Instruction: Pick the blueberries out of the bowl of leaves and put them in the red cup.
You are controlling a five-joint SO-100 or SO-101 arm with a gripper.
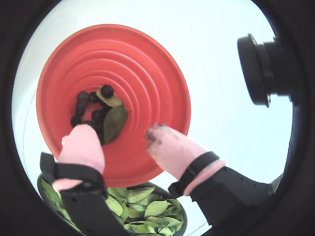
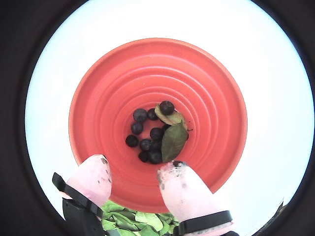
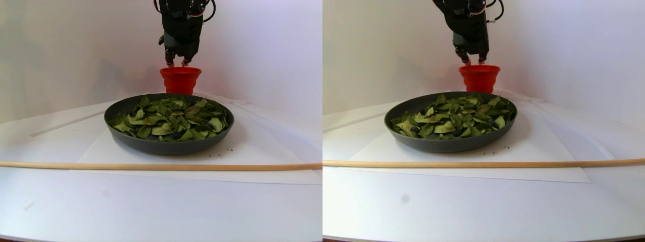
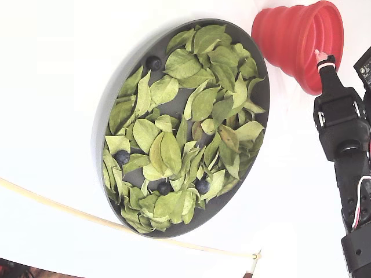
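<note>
The bowl point(image 4: 116, 95) of leaves point(image 4: 174, 150) sits on the tabletop point(image 3: 151, 212) just beside the red cup point(image 2: 157, 118). Above the cup hangs the tool point(image 2: 133, 179), fingers apart and empty. Blueberries point(image 2: 147, 135) lie inside the cup.

Red cup point(image 2: 123, 78), ribbed in concentric rings inside. Berries point(image 2: 147, 132) dark blue-black, matte. Two leaves in the cup point(image 2: 173, 140) dark green and olive. Bowl point(image 4: 116, 92) dark grey. Leaves point(image 4: 174, 150) in the bowl green to yellow-green. Tool point(image 2: 132, 176): pale pink fingertips point(image 2: 184, 194) with dark smudges, black body. Worktop point(image 3: 151, 212) white, with a pale tan wooden rod point(image 3: 151, 166) across it.
</note>
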